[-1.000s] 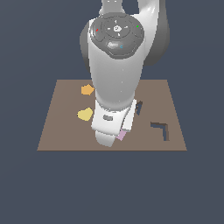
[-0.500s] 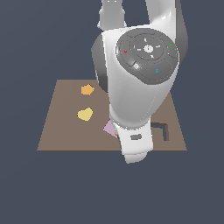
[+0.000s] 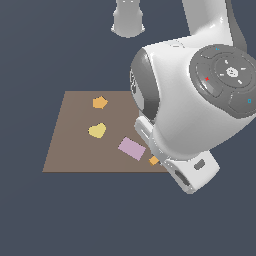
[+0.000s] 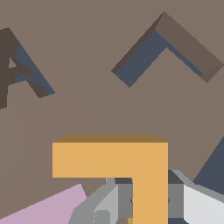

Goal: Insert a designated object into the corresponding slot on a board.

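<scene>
In the wrist view the orange L-shaped block (image 4: 116,159) fills the middle, and my gripper (image 4: 150,199) is shut on one of its thin arms. A grey finger (image 4: 119,197) presses each side of that arm. The block looks larger than the slot, so it seems held above the brown board (image 4: 92,109). The dark L-shaped slot (image 4: 166,48) lies apart from the block, turned at an angle to it. In the exterior view only an orange tip of the block (image 3: 154,160) shows under the arm, at the board's (image 3: 70,150) near edge. The slot is hidden there.
A dark A-shaped cut-out (image 4: 19,65) lies beside the slot. A pink rectangular block (image 3: 132,148) rests right next to the held block. An orange pentagon (image 3: 100,102) and a yellow heart (image 3: 97,131) sit toward the exterior view's left. The arm's bulk covers the board's right part.
The arm has swung toward the exterior view's right and nearer the camera. It now hides the L slot and uncovers the pink block. The pentagon and heart stayed put.
</scene>
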{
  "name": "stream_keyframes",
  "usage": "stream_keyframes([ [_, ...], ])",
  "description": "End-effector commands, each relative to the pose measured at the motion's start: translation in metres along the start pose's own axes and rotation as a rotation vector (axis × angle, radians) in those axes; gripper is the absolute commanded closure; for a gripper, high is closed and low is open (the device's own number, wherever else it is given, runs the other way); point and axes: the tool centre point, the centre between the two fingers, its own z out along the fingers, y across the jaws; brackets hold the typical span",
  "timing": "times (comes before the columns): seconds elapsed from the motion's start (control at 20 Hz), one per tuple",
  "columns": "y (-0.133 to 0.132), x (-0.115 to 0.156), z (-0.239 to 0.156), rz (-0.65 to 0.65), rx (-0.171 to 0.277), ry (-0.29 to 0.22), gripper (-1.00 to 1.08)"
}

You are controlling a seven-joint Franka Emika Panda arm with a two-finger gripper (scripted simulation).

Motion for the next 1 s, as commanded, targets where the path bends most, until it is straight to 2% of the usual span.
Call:
stream_keyframes([
  [0.0,0.01,0.01,-0.001,-0.111,0.0,0.0,1.08],
  [0.5,0.034,0.053,-0.002,-0.505,0.0,0.001,1.08],
  [0.95,0.038,0.083,-0.002,-0.744,0.0,0.001,1.08],
])
